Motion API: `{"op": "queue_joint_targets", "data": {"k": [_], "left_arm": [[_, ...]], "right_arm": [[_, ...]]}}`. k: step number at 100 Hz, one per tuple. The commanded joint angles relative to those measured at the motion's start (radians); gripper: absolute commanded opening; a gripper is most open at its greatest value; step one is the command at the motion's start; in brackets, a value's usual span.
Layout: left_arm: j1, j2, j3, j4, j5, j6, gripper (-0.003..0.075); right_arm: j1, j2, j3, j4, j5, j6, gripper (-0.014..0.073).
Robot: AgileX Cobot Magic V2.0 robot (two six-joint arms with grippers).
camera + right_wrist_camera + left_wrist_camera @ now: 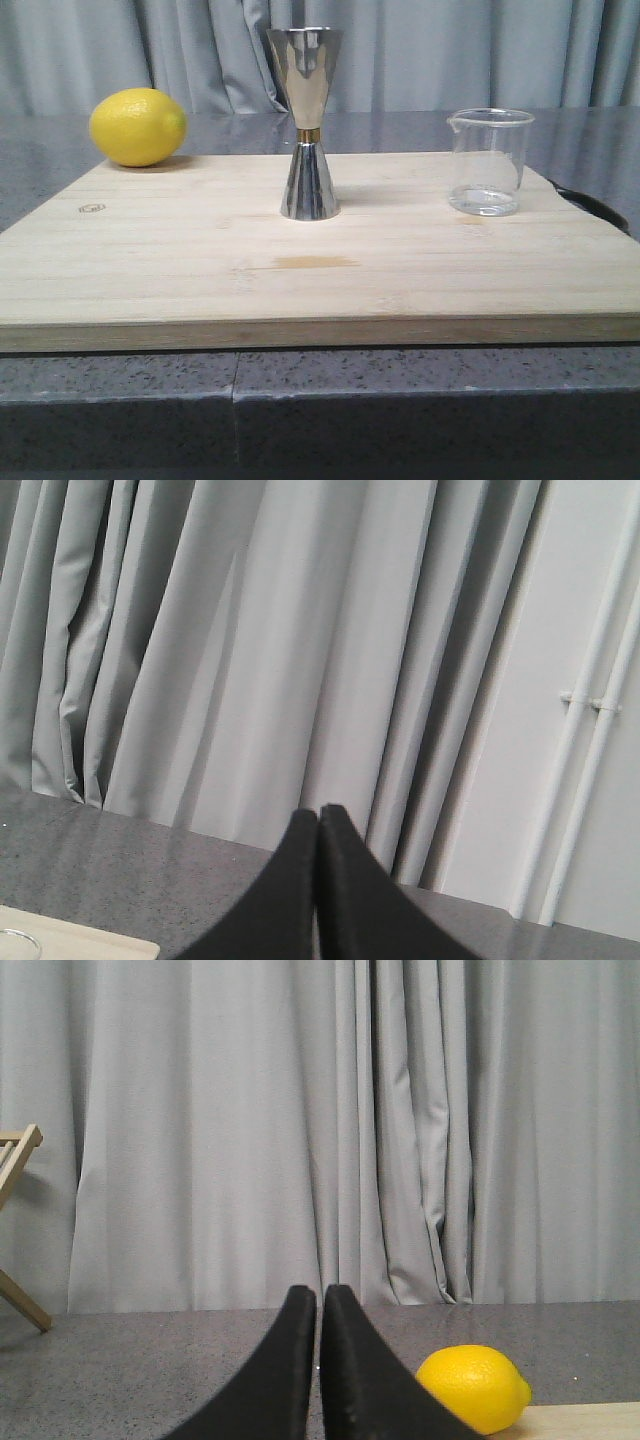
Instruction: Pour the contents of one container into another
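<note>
The small clear glass beaker [489, 162] stands upright at the right of the wooden board [200, 270], its spout toward the left. A sliver of its rim [18, 942] shows in the right wrist view. The tall steel jigger [307, 122] with a gold waist band stands upright at the board's middle. Neither arm appears in the front view. My left gripper [319, 1295] is shut and empty, raised off the counter left of the lemon. My right gripper [318, 815] is shut and empty too, to the right of the beaker.
A yellow lemon [137, 126] rests at the board's back left corner, also the lemon [474, 1387] in the left wrist view. The board lies on a grey stone counter [300, 400]. Grey curtains [450, 50] hang behind. A wooden frame [15, 1220] stands far left.
</note>
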Motion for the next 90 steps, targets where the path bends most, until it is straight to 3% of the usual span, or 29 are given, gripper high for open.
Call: {"op": "queue_joint_targets", "data": {"k": [1, 40, 49, 55, 59, 78, 85, 90], "left_arm": [[-0.009, -0.005, -0.026, -0.024, 0.003, -0.011, -0.0019], [-0.009, -0.005, -0.026, -0.024, 0.002, -0.011, -0.0019], [-0.009, -0.005, -0.030, 0.051, -0.005, -0.052, -0.0019], [-0.009, -0.005, -0.032, 0.195, -0.005, -0.236, -0.0019], [-0.009, -0.005, -0.032, 0.322, -0.005, -0.458, -0.0019], [-0.014, -0.007, -0.032, 1.209, 0.099, -1.346, -0.0019], [-0.021, -0.009, -0.028, 1.381, 0.112, -1.566, -0.0019], [-0.028, -0.009, -0.020, 1.463, 0.105, -1.637, -0.0019]], "right_arm": [[-0.004, 0.008, -0.025, 0.005, 0.029, -0.005, -0.0073], [-0.004, 0.008, -0.025, 0.005, 0.029, -0.005, -0.0073], [-0.004, 0.008, -0.025, 0.005, 0.029, -0.005, -0.0073], [-0.004, 0.008, -0.025, 0.005, 0.029, -0.005, -0.0073], [-0.004, 0.008, -0.025, 0.005, 0.029, -0.005, -0.0073], [-0.004, 0.008, -0.025, 0.005, 0.029, -0.005, -0.0073], [-0.004, 0.008, -0.025, 0.005, 0.029, -0.005, -0.0073], [-0.004, 0.008, -0.025, 0.005, 0.029, -0.005, -0.0073]]}}
